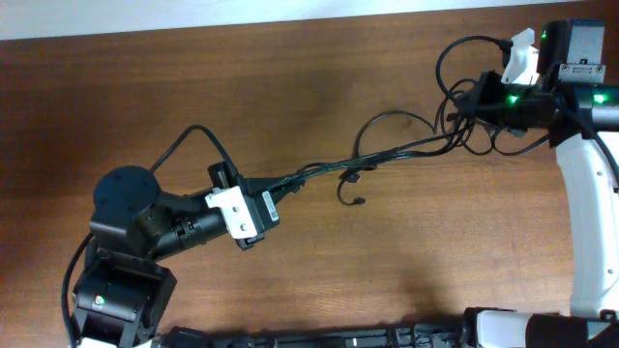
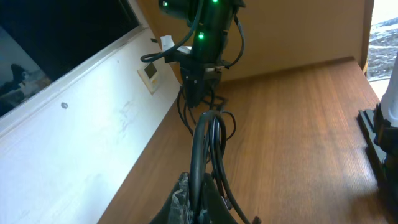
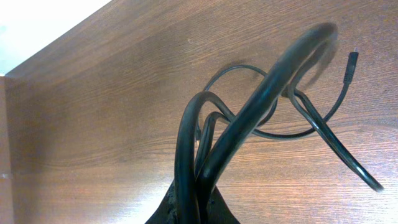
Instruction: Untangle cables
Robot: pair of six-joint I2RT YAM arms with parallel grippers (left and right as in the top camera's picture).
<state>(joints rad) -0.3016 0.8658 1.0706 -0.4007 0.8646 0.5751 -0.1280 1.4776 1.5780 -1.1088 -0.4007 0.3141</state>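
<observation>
Stretching diagonally across the desk (image 1: 174, 77), cables (image 1: 387, 153) run between left claw (image 1: 244, 186), mid-desk, and right claw (image 1: 471, 100), near the far right corner, both clamped on them.

Desk (image 1: 193, 87): brown wood, strong lengthwise grain, matte finish with a faint lighter sheen near the back edge. White wall (image 2: 93, 143) runs right along that edge and shows as a pale strip at the top of the overhead view. Small cream square plate (image 2: 149, 71) sits low on the wall, with a tiny dark dot (image 2: 64, 105) further along. Above the white band is a dark glossy pane (image 2: 62, 31); window or screen, can't tell. Upright wooden board (image 2: 298, 31) closes one end of the desk in the same tone. Bright patch (image 2: 384, 37) beyond its edge. Light is even, shadows soft.
</observation>
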